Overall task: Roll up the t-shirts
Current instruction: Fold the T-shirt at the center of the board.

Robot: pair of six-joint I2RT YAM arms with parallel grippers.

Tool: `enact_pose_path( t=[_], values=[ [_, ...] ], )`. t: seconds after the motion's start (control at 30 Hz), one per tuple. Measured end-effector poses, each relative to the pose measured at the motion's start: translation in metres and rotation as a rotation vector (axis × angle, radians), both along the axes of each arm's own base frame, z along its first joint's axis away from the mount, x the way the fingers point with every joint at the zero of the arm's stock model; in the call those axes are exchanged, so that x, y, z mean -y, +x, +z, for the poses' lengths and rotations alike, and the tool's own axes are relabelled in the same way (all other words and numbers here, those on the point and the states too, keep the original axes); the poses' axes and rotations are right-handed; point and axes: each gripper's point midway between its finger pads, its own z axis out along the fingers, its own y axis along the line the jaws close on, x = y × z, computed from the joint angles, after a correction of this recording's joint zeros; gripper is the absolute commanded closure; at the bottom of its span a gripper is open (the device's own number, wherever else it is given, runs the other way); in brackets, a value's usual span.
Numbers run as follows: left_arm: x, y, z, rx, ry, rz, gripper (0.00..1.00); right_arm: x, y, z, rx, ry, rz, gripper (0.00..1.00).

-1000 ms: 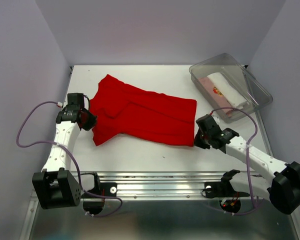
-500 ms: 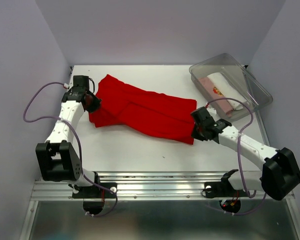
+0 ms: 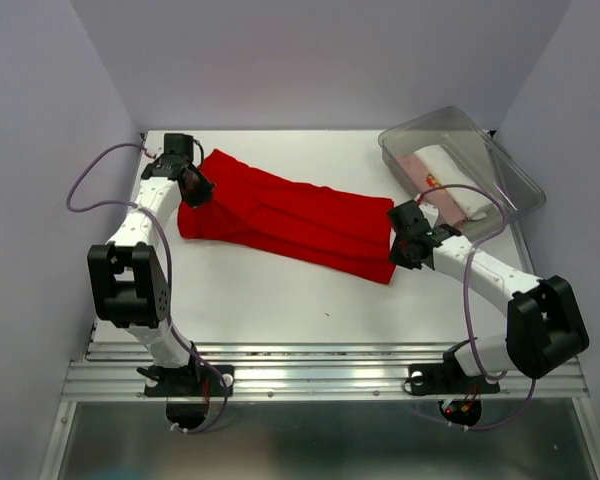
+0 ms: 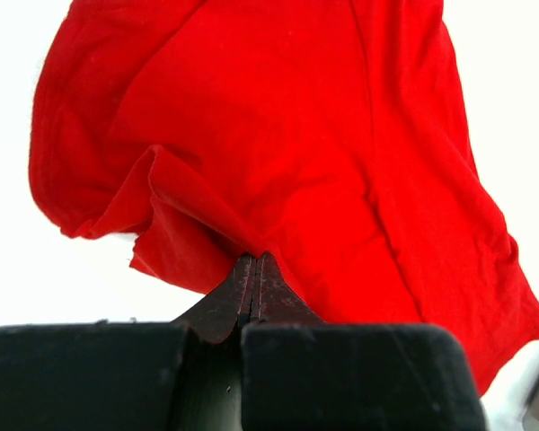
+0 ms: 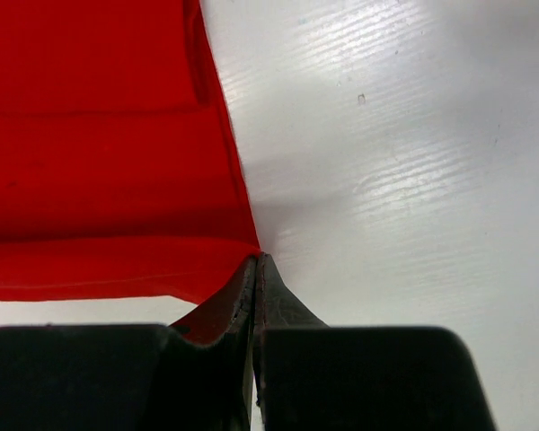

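White table (image 3: 280,300) between pale lilac walls (image 3: 310,60), left claw (image 4: 256,262) and right claw (image 5: 256,260) each clamped on red t-shirt (image 3: 290,220)

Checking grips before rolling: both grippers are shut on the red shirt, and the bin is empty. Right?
Not quite: the bin is not empty. The top view shows a white roll and a pink roll in it. The left gripper and right gripper are indeed shut on the red shirt.
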Motion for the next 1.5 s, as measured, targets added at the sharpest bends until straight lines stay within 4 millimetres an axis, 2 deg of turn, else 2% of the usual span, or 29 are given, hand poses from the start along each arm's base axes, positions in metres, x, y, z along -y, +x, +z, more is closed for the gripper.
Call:
enact_pose_path(
  t=[0.2, 0.43, 0.5, 0.53, 0.6, 0.67, 0.7, 0.73, 0.8, 0.87, 0.93, 1.0, 1.07, 1.1, 1.17, 1.23, 1.27, 1.33, 1.37, 1.5],
  values=[
    [0.003, 0.016, -0.015, -0.019, 0.015, -0.014, 1.00, 0.003, 0.009, -0.006, -0.007, -0.014, -0.004, 0.99],
    [-0.001, 0.024, -0.033, -0.049, 0.042, -0.018, 1.00, 0.005, 0.019, -0.012, -0.009, -0.022, -0.011, 0.99],
    [-0.001, 0.027, -0.035, -0.050, 0.051, -0.021, 0.99, 0.006, 0.023, -0.014, -0.006, -0.024, -0.015, 0.94],
    [-0.002, 0.029, -0.037, -0.050, 0.054, -0.023, 0.92, 0.006, 0.025, -0.016, -0.005, -0.024, -0.018, 0.83],
    [-0.002, 0.035, -0.038, -0.044, 0.061, -0.033, 0.70, 0.007, 0.029, -0.017, 0.000, -0.027, -0.018, 0.75],
    [-0.002, 0.040, -0.040, -0.036, 0.065, -0.040, 0.57, 0.008, 0.034, -0.016, 0.010, -0.034, -0.018, 0.66],
    [-0.001, 0.042, -0.041, -0.031, 0.067, -0.048, 0.46, 0.007, 0.039, -0.013, 0.024, -0.034, -0.013, 0.56],
    [-0.001, 0.044, -0.041, -0.025, 0.065, -0.053, 0.41, 0.007, 0.041, -0.011, 0.032, -0.035, -0.009, 0.55],
    [0.000, 0.047, -0.038, -0.009, 0.066, -0.060, 0.34, 0.007, 0.048, -0.005, 0.057, -0.032, -0.008, 0.53],
    [0.000, 0.050, -0.035, 0.008, 0.068, -0.061, 0.34, 0.006, 0.051, 0.000, 0.074, -0.029, -0.001, 0.55],
    [-0.001, 0.051, -0.031, 0.022, 0.076, -0.063, 0.34, 0.004, 0.051, 0.007, 0.091, -0.014, 0.010, 0.62],
    [-0.003, 0.051, -0.024, 0.036, 0.089, -0.062, 0.41, -0.002, 0.050, 0.017, 0.112, 0.023, 0.038, 0.66],
    [-0.006, 0.047, -0.013, 0.060, 0.107, -0.061, 0.45, -0.009, 0.046, 0.027, 0.133, 0.070, 0.068, 0.71],
    [-0.007, 0.043, -0.008, 0.068, 0.114, -0.065, 0.48, -0.012, 0.044, 0.030, 0.137, 0.088, 0.081, 0.71],
    [-0.009, 0.031, 0.001, 0.082, 0.128, -0.076, 0.48, -0.017, 0.038, 0.031, 0.133, 0.119, 0.101, 0.71],
    [-0.008, 0.017, 0.009, 0.099, 0.138, -0.089, 0.45, -0.018, 0.031, 0.026, 0.117, 0.132, 0.112, 0.71],
    [-0.008, 0.009, 0.007, 0.099, 0.141, -0.094, 0.39, -0.018, 0.027, 0.023, 0.103, 0.137, 0.118, 0.71],
    [-0.008, -0.006, -0.003, 0.073, 0.143, -0.102, 0.34, -0.019, 0.024, 0.020, 0.090, 0.143, 0.125, 0.71],
    [-0.008, -0.015, -0.015, 0.046, 0.143, -0.109, 0.32, -0.020, 0.024, 0.020, 0.089, 0.146, 0.127, 0.71],
    [-0.005, -0.037, -0.056, -0.062, 0.127, -0.129, 0.32, -0.022, 0.023, 0.020, 0.086, 0.155, 0.138, 0.69]
  ],
)
